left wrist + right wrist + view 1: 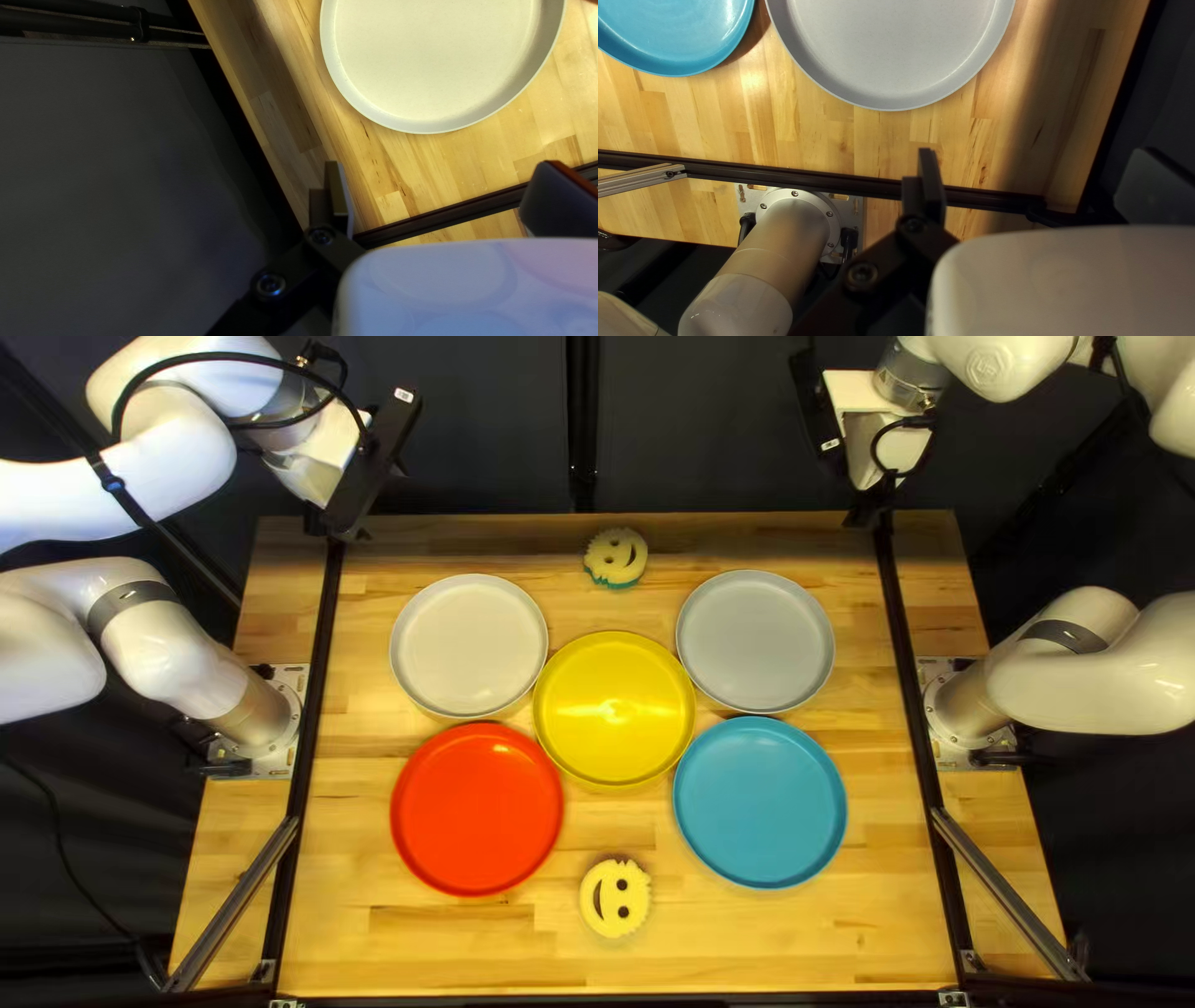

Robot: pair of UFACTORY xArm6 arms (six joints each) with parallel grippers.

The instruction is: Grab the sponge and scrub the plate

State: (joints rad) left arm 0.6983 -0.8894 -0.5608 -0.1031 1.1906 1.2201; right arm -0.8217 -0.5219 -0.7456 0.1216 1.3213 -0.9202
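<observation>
While a smiling yellow sponge (616, 899) lies near the surface's (772, 946) near edge and a second sponge (616, 555) by its far edge, the yellow plate (598, 741), red plate (477, 809), blue plate (759, 803), white plate (468, 647) and gray plate (756, 642) fill the space between them. My left end effector (336, 532) and right end effector (871, 510) hang near the far corners, both open, fingers spread.
</observation>
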